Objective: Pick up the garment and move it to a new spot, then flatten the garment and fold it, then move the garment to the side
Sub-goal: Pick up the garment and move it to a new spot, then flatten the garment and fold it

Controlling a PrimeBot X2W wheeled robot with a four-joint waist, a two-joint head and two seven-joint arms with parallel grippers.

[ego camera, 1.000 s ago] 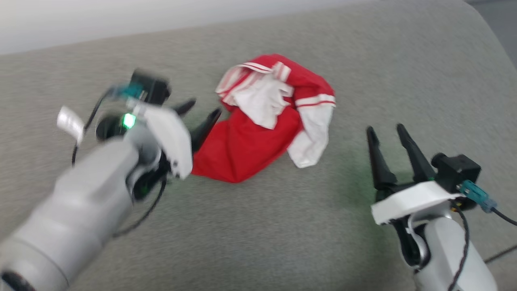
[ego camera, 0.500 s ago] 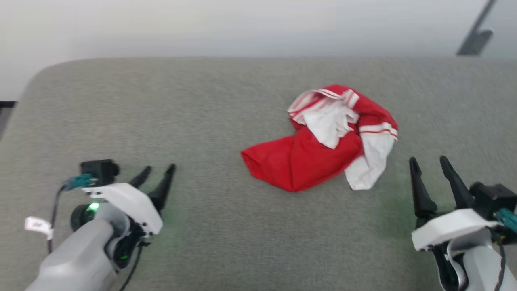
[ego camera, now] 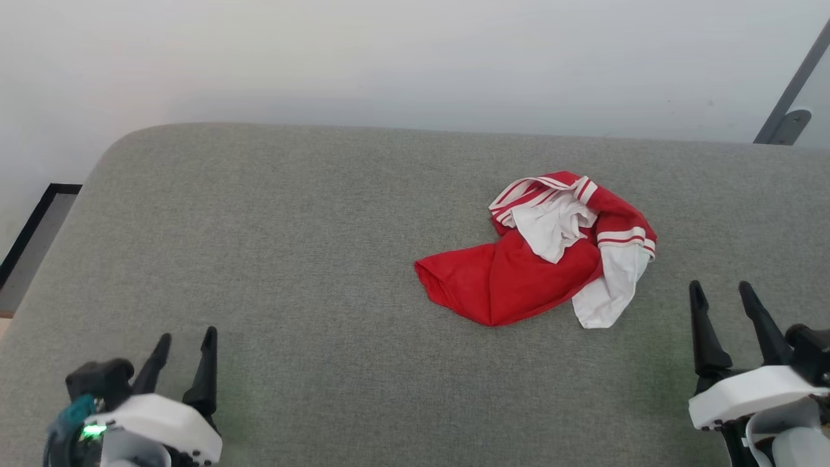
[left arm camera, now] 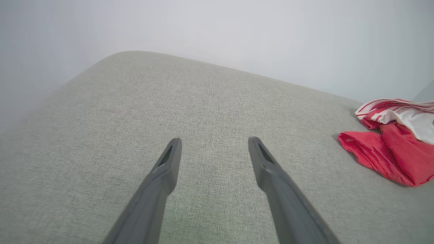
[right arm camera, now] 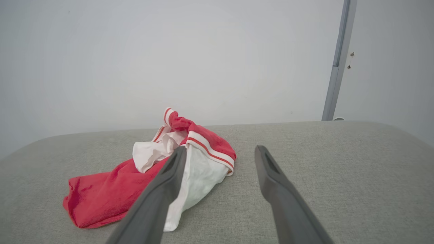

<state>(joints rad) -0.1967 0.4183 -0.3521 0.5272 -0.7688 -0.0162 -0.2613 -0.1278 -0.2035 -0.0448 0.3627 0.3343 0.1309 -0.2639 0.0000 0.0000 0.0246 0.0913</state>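
Observation:
The garment (ego camera: 519,279) is a crumpled red T-shirt with white sleeve ends and striped trim, lying in a heap right of centre on the grey cushion (ego camera: 292,246). My left gripper (ego camera: 187,339) stands open at the lower left, far from the cloth, with nothing between its fingers. My right gripper (ego camera: 720,288) is open at the lower right, just off the heap's white sleeve and apart from it. The left wrist view has the garment (left arm camera: 390,142) at its right edge, beyond the open left gripper (left arm camera: 214,141). In the right wrist view the garment (right arm camera: 112,189) lies ahead and left of the open right gripper (right arm camera: 220,150).
A pale wall (ego camera: 389,58) rises behind the cushion's far edge. A grey metal post (ego camera: 788,97) stands at the back right. Dark-framed floor (ego camera: 32,246) shows past the cushion's rounded left corner. Bare cushion stretches left of the garment.
The head camera has swung, shifting the whole picture. My left gripper has drawn back from beside the garment to the lower left. The garment lies as before, and the right gripper stays open.

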